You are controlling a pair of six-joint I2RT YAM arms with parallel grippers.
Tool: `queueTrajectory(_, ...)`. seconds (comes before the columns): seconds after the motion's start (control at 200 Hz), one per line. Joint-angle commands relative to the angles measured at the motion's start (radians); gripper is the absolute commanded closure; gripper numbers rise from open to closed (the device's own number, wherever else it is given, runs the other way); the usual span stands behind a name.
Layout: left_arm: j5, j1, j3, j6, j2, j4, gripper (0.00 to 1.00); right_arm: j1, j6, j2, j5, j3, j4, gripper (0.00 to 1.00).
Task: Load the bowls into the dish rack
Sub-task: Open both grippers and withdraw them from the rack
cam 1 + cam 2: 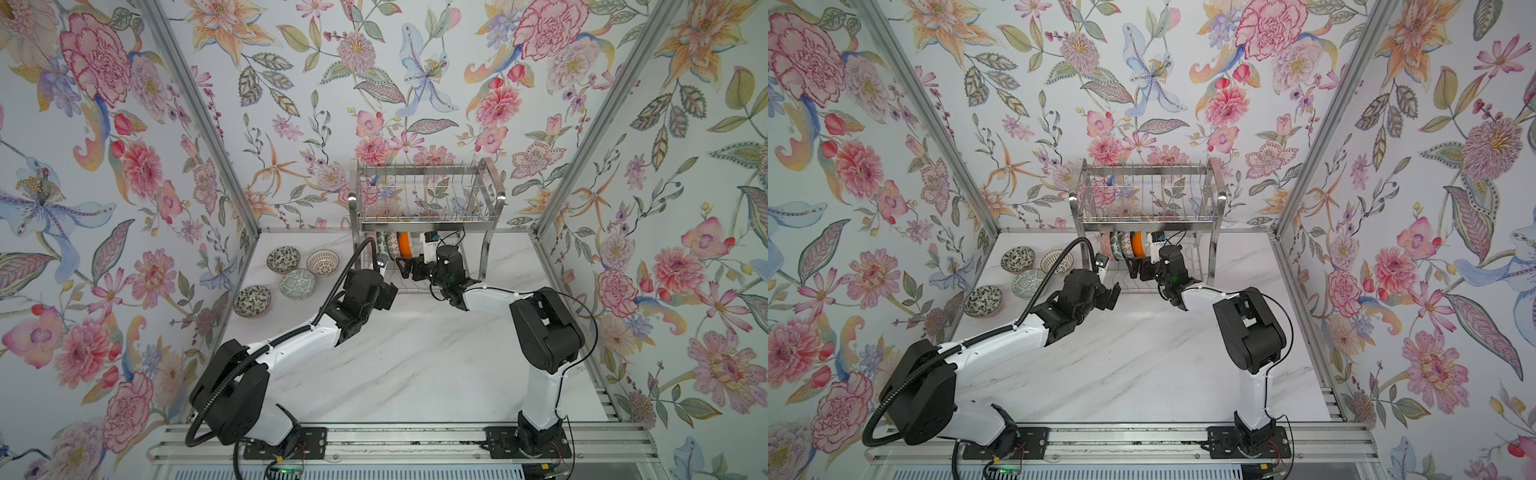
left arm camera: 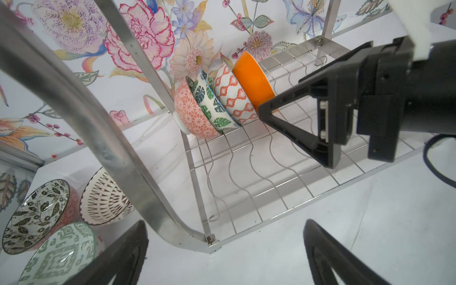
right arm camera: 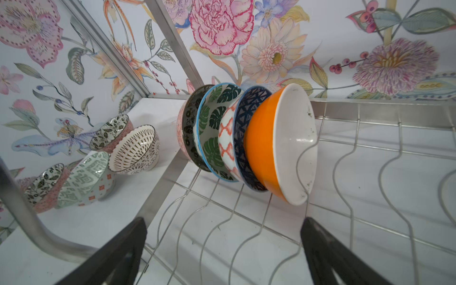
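Four racked bowls (image 3: 212, 133) stand on edge at the left of the dish rack's (image 1: 419, 227) lower shelf, the orange bowl (image 3: 266, 148) rightmost. Four loose bowls (image 1: 297, 284) wait on the table (image 1: 395, 353) further left. The right claw (image 3: 223, 224) and left claw (image 2: 227, 223) gape wide, empty. The job looks about half done.

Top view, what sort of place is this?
Probably a robot test booth, not a real kitchen: floral wallpaper on metal framing, two arms bolted to a rail, dish rack with bowls.
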Motion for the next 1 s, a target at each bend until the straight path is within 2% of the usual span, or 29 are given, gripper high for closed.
queueTrajectory(0.0, -0.041, -0.003, -0.031, -0.055, -0.057, -0.058, 0.01, 0.052, -0.156, -0.072, 0.179, -0.031, -0.15, 0.01)
queueTrajectory(0.08, -0.051, -0.002, -0.05, -0.077, -0.088, -0.073, 0.01, 0.088, -0.191, -0.108, 0.274, -0.055, -0.187, 0.01)
queueTrajectory(0.155, -0.059, 0.002, -0.078, -0.098, -0.13, -0.082, 0.01, 0.12, -0.193, -0.132, 0.427, -0.067, -0.212, 0.01)
queueTrajectory(0.21, -0.059, 0.006, -0.099, -0.112, -0.165, -0.087, 0.01, 0.152, -0.228, -0.144, 0.451, -0.047, -0.293, 0.01)
queueTrajectory(0.295, -0.052, 0.016, -0.13, -0.126, -0.215, -0.096, 0.01, 0.193, -0.227, -0.176, 0.569, -0.061, -0.333, 0.01)
queueTrajectory(0.385, -0.053, 0.024, -0.152, -0.131, -0.259, -0.121, 0.01, 0.222, -0.263, -0.235, 0.55, -0.111, -0.323, 0.0)
queueTrajectory(0.455, -0.058, 0.03, -0.164, -0.139, -0.29, -0.144, 0.01, 0.227, -0.216, -0.272, 0.605, -0.124, -0.358, 0.11)
queueTrajectory(0.48, -0.057, 0.033, -0.166, -0.144, -0.302, -0.151, 0.01, 0.225, -0.189, -0.28, 0.623, -0.12, -0.382, 0.01)
queueTrajectory(0.49, -0.058, 0.034, -0.168, -0.145, -0.306, -0.154, 0.01, 0.222, -0.178, -0.284, 0.627, -0.118, -0.392, 0.0)
queueTrajectory(0.57, -0.058, 0.042, -0.175, -0.159, -0.337, -0.175, 0.01, 0.204, -0.134, -0.31, 0.609, -0.108, -0.457, 0.01)
queueTrajectory(0.736, -0.053, 0.063, -0.169, -0.18, -0.37, -0.227, 0.01, 0.186, -0.059, -0.372, 0.627, -0.151, -0.445, 0.01)
queueTrajectory(0.851, -0.06, 0.08, -0.156, -0.189, -0.373, -0.27, 0.01, 0.181, -0.051, -0.403, 0.627, -0.176, -0.435, 0.01)
queueTrajectory(0.886, -0.065, 0.086, -0.154, -0.194, -0.373, -0.279, 0.01, 0.174, -0.058, -0.413, 0.593, -0.187, -0.425, 0.01)
queueTrajectory(0.936, -0.066, 0.099, -0.153, -0.198, -0.376, -0.292, 0.01, 0.136, -0.08, -0.413, 0.423, -0.184, -0.434, 0.01)
queueTrajectory(0.996, -0.085, 0.118, -0.145, -0.209, -0.378, -0.321, 0.01, 0.104, -0.047, -0.401, 0.358, -0.163, -0.476, 0.01)
